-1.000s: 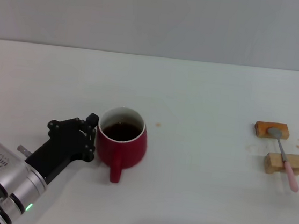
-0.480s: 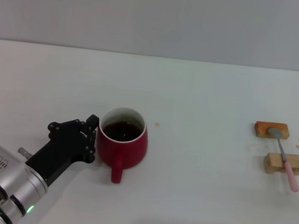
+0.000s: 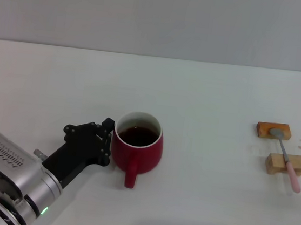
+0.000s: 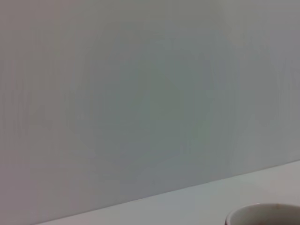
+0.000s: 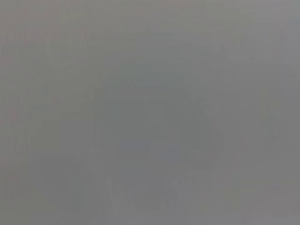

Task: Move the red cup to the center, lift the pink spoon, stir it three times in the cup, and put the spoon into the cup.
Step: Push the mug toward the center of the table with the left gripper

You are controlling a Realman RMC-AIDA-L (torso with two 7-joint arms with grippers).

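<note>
Where the left gripper (image 3: 105, 142) reaches, red cup (image 3: 137, 150) alongside.

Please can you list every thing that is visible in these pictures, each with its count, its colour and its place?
red cup: 1, dark red with white inside, dark liquid in it, left of the table's middle, handle toward the robot.
pink spoon: 1, silver bowl and pink handle, lying across the two blocks at right.
wooden blocks: 2, orange-tan, right side, one behind the other.
table: 1, white.
left gripper: 1, black, against the cup's left side.
right gripper: not in view.
</note>
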